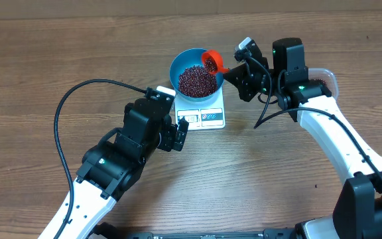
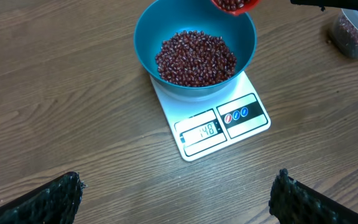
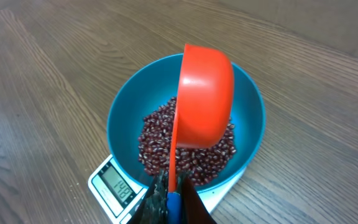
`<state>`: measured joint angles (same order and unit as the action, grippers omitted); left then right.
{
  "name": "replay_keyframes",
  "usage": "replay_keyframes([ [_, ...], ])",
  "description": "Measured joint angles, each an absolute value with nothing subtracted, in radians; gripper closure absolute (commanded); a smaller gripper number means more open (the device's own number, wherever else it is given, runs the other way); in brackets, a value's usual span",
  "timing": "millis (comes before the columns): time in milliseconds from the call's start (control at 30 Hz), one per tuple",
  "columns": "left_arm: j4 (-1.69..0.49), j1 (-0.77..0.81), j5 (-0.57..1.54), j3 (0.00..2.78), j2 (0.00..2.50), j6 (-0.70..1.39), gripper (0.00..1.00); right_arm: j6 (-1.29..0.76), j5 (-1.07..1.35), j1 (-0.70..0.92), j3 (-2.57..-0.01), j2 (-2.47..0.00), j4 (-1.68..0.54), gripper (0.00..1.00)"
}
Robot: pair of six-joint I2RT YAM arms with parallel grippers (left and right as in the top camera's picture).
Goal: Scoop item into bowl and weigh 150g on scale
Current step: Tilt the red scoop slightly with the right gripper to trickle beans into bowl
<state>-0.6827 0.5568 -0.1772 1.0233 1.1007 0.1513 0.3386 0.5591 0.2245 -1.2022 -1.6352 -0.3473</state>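
Observation:
A blue bowl (image 1: 178, 70) of red beans (image 1: 197, 80) sits on a white scale (image 1: 207, 117); the scale's display (image 2: 202, 131) reads 148. My right gripper (image 3: 171, 200) is shut on the handle of an orange scoop (image 1: 213, 62), which is tilted over the bowl's right rim with beans in it. In the right wrist view the scoop (image 3: 205, 94) hangs above the beans (image 3: 156, 140), its back toward the camera. My left gripper (image 2: 178, 199) stands open over bare table in front of the scale, nothing between its fingers (image 2: 45, 202). The bowl (image 2: 143, 38) lies ahead of it.
A clear container of beans (image 2: 355, 34) stands at the right of the scale, partly hidden under the right arm (image 1: 317, 113). A black cable (image 1: 78, 93) loops over the table on the left.

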Motion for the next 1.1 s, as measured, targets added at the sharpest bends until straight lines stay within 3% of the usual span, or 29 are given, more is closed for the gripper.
replay_keyframes([
  [1100,-0.683,0.557,-0.177,1.023,1.101,0.151,0.01,0.36,0.531,0.245,-1.202,-1.639,-0.324,0.96],
])
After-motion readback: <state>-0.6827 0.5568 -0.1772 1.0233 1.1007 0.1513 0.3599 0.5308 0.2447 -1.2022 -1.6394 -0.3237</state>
